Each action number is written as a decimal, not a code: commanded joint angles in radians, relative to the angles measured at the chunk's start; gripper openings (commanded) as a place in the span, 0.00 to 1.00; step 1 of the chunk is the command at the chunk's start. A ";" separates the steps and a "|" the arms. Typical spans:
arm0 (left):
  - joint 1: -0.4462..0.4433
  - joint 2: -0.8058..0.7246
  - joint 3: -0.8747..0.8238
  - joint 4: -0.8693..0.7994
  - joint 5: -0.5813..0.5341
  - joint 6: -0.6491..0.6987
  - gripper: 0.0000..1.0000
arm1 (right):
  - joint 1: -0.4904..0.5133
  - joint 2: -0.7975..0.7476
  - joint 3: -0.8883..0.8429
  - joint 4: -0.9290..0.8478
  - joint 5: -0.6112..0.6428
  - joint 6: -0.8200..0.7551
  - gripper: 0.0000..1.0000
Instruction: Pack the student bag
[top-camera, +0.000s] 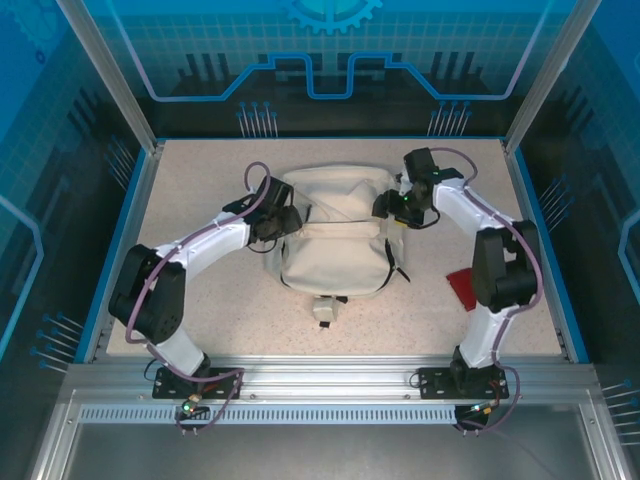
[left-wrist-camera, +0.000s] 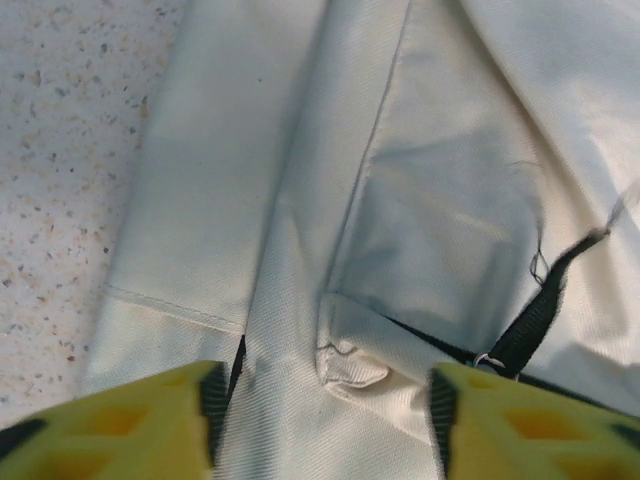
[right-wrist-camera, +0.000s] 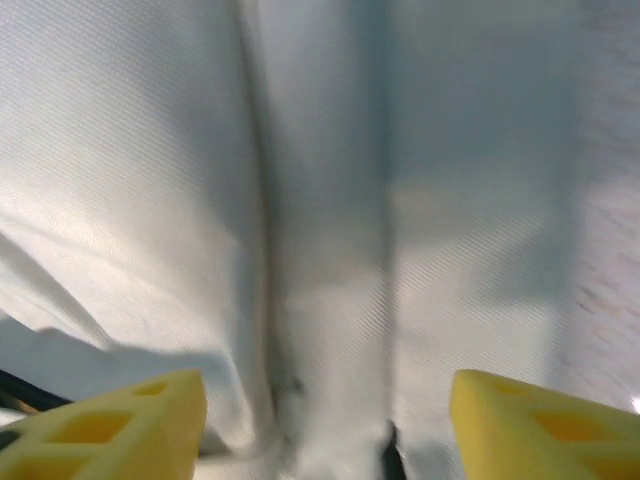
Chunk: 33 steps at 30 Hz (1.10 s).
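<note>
Speckled tabletop (top-camera: 200, 330) lies bare along its near edge and both sides, save one red object (top-camera: 462, 288) near the right edge. One student bag (top-camera: 335, 240) lies at the centre, its single white tag (top-camera: 326, 310) at the near end. At its far half the left gripper (top-camera: 285, 222) sits on its left edge and the right gripper (top-camera: 388, 207) on its right, two in all, both with jaws spread apart over the fabric; bare tabletop runs behind.

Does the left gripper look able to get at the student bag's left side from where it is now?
Probably yes. The left gripper is open right over the student bag, its fingers straddling a fabric fold, with nothing in the way.
</note>
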 joint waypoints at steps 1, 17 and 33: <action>0.011 -0.066 0.000 -0.050 0.040 0.031 0.71 | -0.057 -0.134 -0.084 -0.125 0.199 -0.002 0.76; 0.051 -0.182 -0.088 -0.031 0.076 0.093 0.99 | -0.385 -0.253 -0.468 -0.069 0.093 0.049 0.81; 0.066 -0.196 -0.103 -0.014 0.141 0.083 0.99 | -0.157 -0.131 -0.277 -0.026 0.005 0.026 0.78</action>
